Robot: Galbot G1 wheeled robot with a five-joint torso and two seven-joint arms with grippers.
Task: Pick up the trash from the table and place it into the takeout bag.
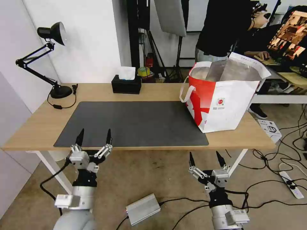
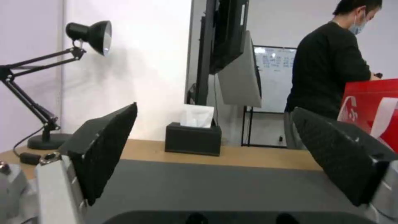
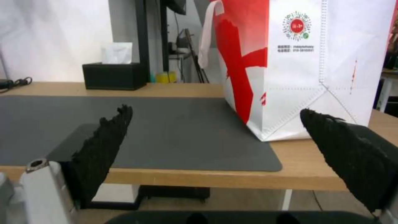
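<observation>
While the head view looks down on the table [image 1: 38, 127], the takeout bag [image 1: 224, 99] stands upright at its right end, partly on the mat [image 1: 134, 123], mouth open. A tissue box [image 1: 126, 83] sits at the far edge, a lamp [image 1: 48, 60] far left. Both end effectors hang at the near edge, left end effector [image 1: 94, 136] and right end effector [image 1: 206, 159], fingers spread, empty.

From the left wrist, open fingers [image 2: 104, 152] frame the tissue box.

From the right wrist, open fingers [image 3: 104, 146] face the bag.
</observation>
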